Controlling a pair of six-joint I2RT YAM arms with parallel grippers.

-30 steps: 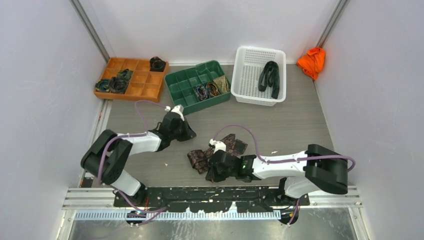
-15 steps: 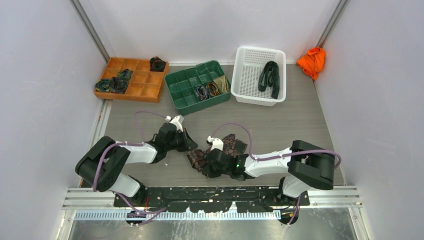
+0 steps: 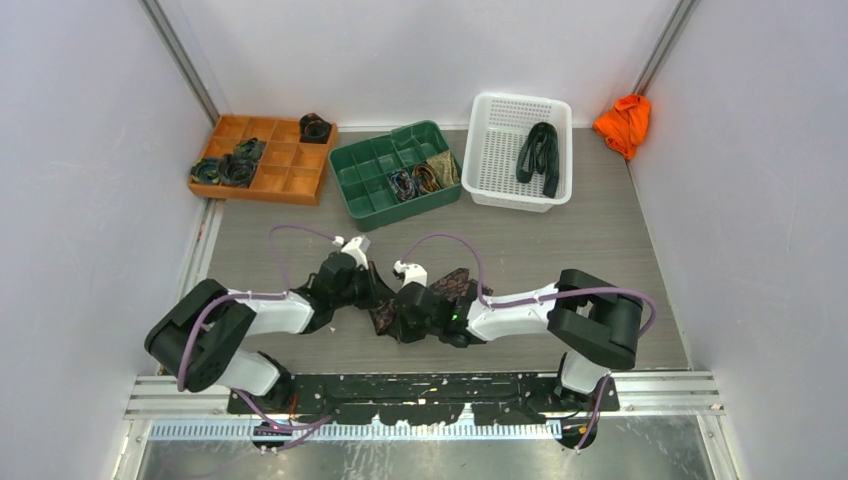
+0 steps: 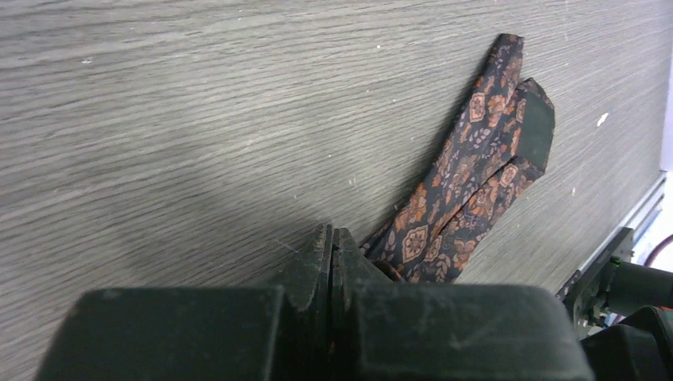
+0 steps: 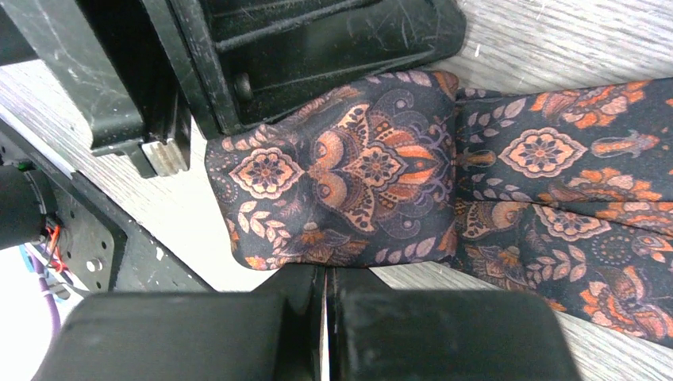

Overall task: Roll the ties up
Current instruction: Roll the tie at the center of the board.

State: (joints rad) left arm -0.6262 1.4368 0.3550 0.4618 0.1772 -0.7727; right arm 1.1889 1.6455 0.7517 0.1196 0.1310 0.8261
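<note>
A dark tie (image 3: 456,287) with an orange paisley pattern lies folded on the table's near middle. In the left wrist view this tie (image 4: 476,167) stretches away to the right. My left gripper (image 3: 372,292) (image 4: 332,238) is shut, nothing shows between its jaws, and the tie's fabric lies against its right finger. My right gripper (image 3: 393,316) (image 5: 325,271) is shut too, its tips against the edge of the tie's folded end (image 5: 349,178). The left gripper's black body (image 5: 317,48) sits just beyond that fold. A black tie (image 3: 540,153) lies in the white basket (image 3: 495,165).
An orange divided tray (image 3: 290,180) at the back left holds several coiled ties (image 3: 237,168). Beside it, a green divided tray (image 3: 365,165) holds more coils (image 3: 420,178). An orange cloth lump (image 3: 623,122) lies at the back right corner. The metal base rail (image 3: 420,385) runs along the near edge.
My right gripper has travelled left along the tie to its left end. The left gripper has come nearer and down to the same end, so the two now meet there.
</note>
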